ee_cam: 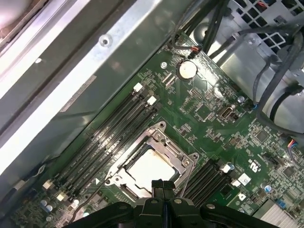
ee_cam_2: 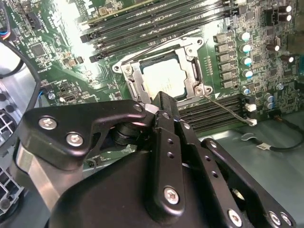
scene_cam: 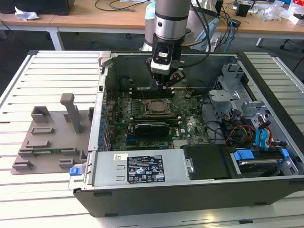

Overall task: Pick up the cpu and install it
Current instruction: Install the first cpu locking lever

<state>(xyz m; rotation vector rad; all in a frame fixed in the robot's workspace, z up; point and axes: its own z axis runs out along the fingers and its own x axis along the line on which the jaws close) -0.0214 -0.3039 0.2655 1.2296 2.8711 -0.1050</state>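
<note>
CPU: small flat square chip with a shiny silver-grey metal top (ee_cam_2: 163,79), lying flat inside the black-and-metal square socket frame (ee_cam_2: 129,76) on the green motherboard (ee_cam_2: 228,35). Top face reads as a bright pale square in both wrist views (ee_cam: 146,167); frame edges border it on all sides. In the exterior view the chip (scene_cam: 156,107) sits mid-board inside the open dark grey computer case (scene_cam: 190,190), with black memory slots (ee_cam_2: 142,23) running beside the socket.

Tool: black two-finger gripper (ee_cam: 163,186) on the silver-and-black robot arm (scene_cam: 169,19). Fingers pressed together, tips meeting, nothing between them. It hangs just above the socket, apart from the chip; contact with the frame cannot be told.

Grey plastic tray (scene_cam: 47,137) lies on the white slatted table (scene_cam: 19,95), at the exterior view's left of the case.
</note>
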